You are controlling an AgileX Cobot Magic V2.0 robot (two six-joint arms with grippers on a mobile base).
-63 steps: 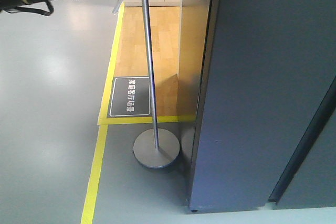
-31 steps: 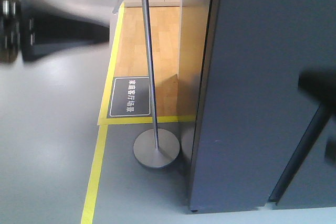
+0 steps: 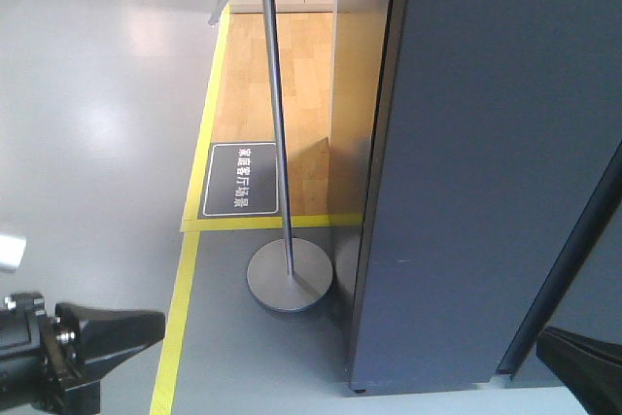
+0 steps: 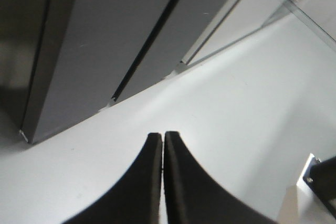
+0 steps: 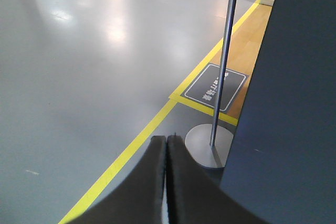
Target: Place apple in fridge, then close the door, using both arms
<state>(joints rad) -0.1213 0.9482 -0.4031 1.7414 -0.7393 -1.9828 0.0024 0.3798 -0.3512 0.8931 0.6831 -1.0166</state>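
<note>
The dark grey fridge (image 3: 486, 162) fills the right of the front view; none of its white interior shows. A thin dark seam (image 3: 573, 259) runs down beside its door (image 3: 607, 269). The fridge also shows in the left wrist view (image 4: 105, 40) and in the right wrist view (image 5: 294, 103). My left arm (image 3: 78, 347) sits low at the bottom left. A bit of my right arm (image 3: 583, 362) shows at the bottom right corner. My left gripper (image 4: 163, 136) is shut and empty over a pale floor. My right gripper (image 5: 166, 139) is shut and empty over the grey floor. The apple is out of view.
A metal sign stand with a thin pole (image 3: 277, 123) and a round base (image 3: 289, 276) stands just left of the fridge; it also shows in the right wrist view (image 5: 210, 145). Yellow floor tape (image 3: 175, 328) borders a wooden floor patch (image 3: 292, 75) holding a dark floor sign (image 3: 240, 179).
My left arm has dropped from the top left of the front view to the bottom left. My right arm swept past the fridge and now shows at the bottom right corner.
</note>
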